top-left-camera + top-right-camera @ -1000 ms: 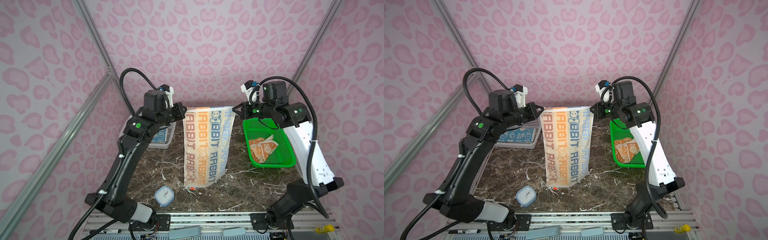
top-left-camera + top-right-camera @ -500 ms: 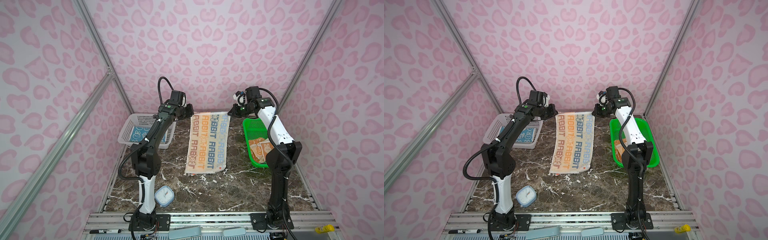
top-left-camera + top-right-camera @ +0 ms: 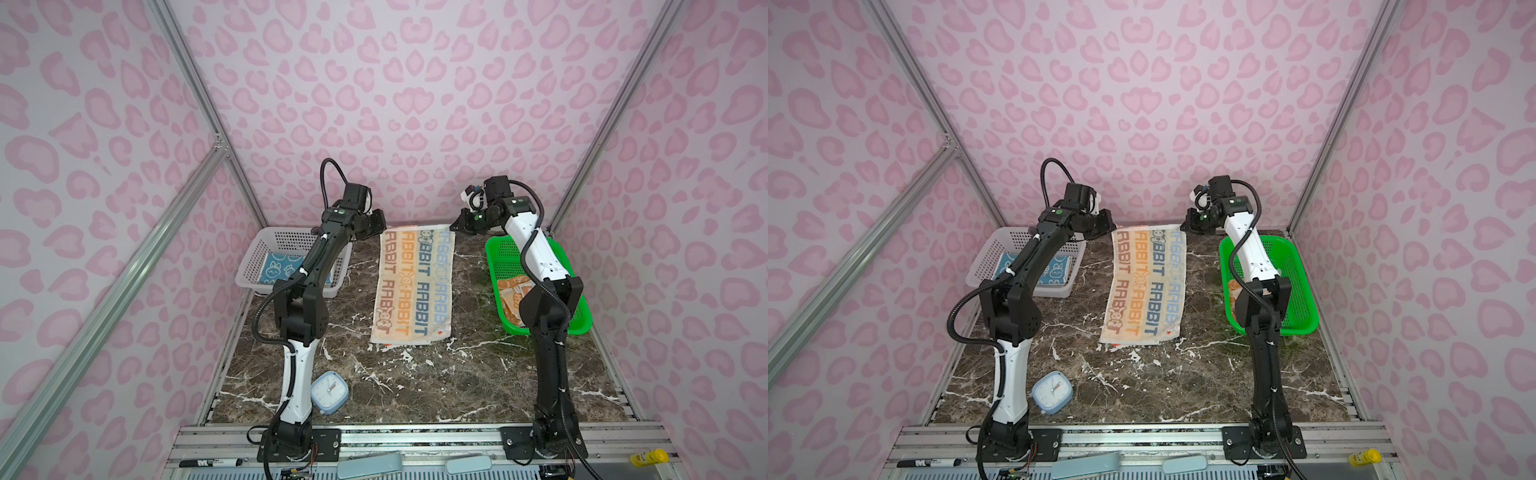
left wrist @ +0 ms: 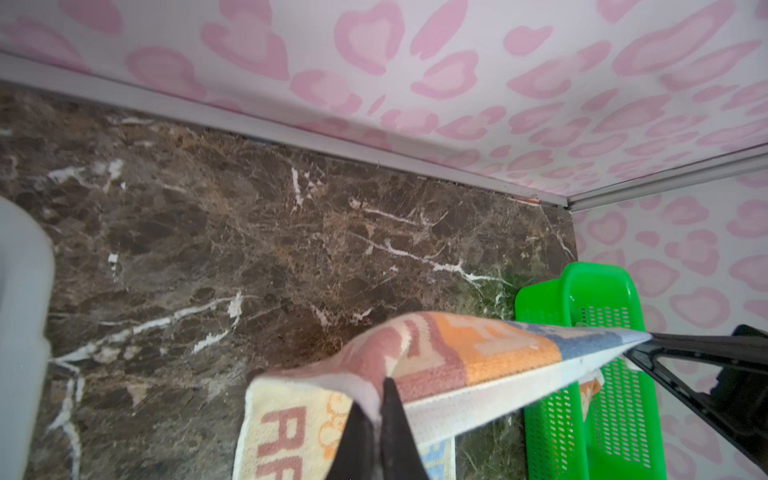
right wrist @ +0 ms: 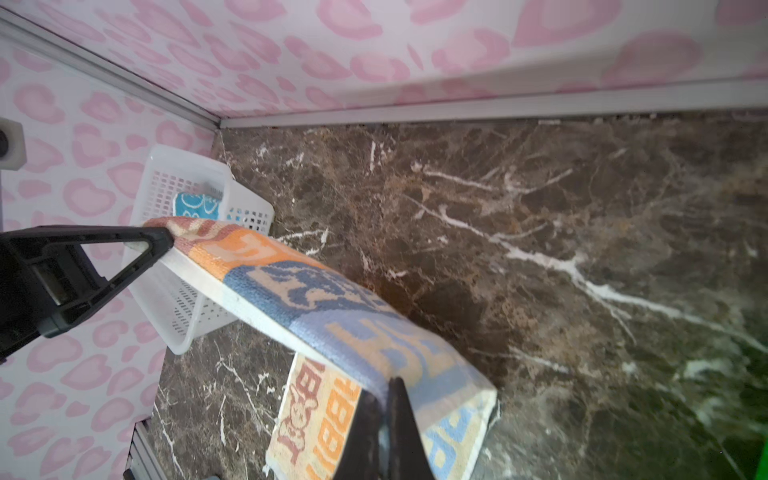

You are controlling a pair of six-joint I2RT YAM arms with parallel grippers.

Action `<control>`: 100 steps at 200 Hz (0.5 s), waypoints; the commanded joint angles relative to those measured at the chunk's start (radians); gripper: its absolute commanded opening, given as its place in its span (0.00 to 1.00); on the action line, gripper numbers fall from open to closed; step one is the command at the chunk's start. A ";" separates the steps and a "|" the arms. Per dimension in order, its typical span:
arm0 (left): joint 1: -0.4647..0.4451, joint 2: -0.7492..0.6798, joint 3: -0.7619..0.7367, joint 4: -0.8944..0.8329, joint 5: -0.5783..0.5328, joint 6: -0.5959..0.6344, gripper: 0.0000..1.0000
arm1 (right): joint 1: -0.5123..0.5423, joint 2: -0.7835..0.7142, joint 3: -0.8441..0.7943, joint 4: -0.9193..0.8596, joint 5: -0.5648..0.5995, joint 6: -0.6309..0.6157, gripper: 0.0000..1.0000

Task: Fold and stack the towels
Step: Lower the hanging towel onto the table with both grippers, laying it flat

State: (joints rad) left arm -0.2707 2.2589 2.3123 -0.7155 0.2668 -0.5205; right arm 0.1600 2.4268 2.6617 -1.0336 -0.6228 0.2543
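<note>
- Terry cloth in cream, orange and blue bands, the striped towel [image 3: 413, 286] lies lengthwise in the middle of both top views. Its near part is flat on the bench [image 3: 415, 386] and its far edge is raised off the stone.
- The left pincer [image 3: 383, 228] is closed tight on the far left corner, and the right pincer [image 3: 456, 226] is closed tight on the far right corner. Both wrist views show cloth nipped between black fingertips.
- Holding the two corners apart keeps that edge taut and straight. This is probably so the towel can be laid smooth, or its far half carried toward the near edge for a first fold.
- The blue towel [image 3: 277, 268] sits in the white basket [image 3: 249, 270] at middle left. The orange towel [image 3: 513, 291] lies in the green tray [image 3: 492, 266] at middle right, partly hidden by the right arm. Neither is yet stacked with the striped one.
- The bench is dark brown marble with white veins. A small pale-blue clock [image 3: 329, 392] rests at lower left, well apart from the cloth.
- Pink heart-spotted walls [image 3: 415, 104] and bare aluminium posts [image 3: 199, 91] close in the cell.
</note>
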 commanded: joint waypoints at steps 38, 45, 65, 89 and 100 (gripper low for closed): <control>0.030 0.035 0.022 -0.083 -0.126 0.014 0.02 | -0.013 -0.030 -0.156 0.066 0.106 0.038 0.00; 0.031 0.039 0.022 -0.081 -0.130 0.017 0.02 | -0.012 -0.038 -0.176 0.078 0.106 0.033 0.00; 0.051 0.035 0.044 -0.069 -0.146 0.012 0.02 | -0.023 -0.011 -0.100 0.047 0.113 0.033 0.00; 0.061 0.021 0.066 -0.060 -0.124 0.009 0.02 | -0.044 0.049 0.050 -0.012 0.073 0.058 0.00; 0.062 0.016 0.057 -0.065 -0.119 0.010 0.02 | -0.040 0.041 0.030 -0.003 0.066 0.058 0.00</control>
State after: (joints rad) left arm -0.2394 2.2917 2.3634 -0.7227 0.3157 -0.5236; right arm 0.1505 2.4493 2.6789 -0.9966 -0.6895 0.2802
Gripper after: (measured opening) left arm 0.069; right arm 0.052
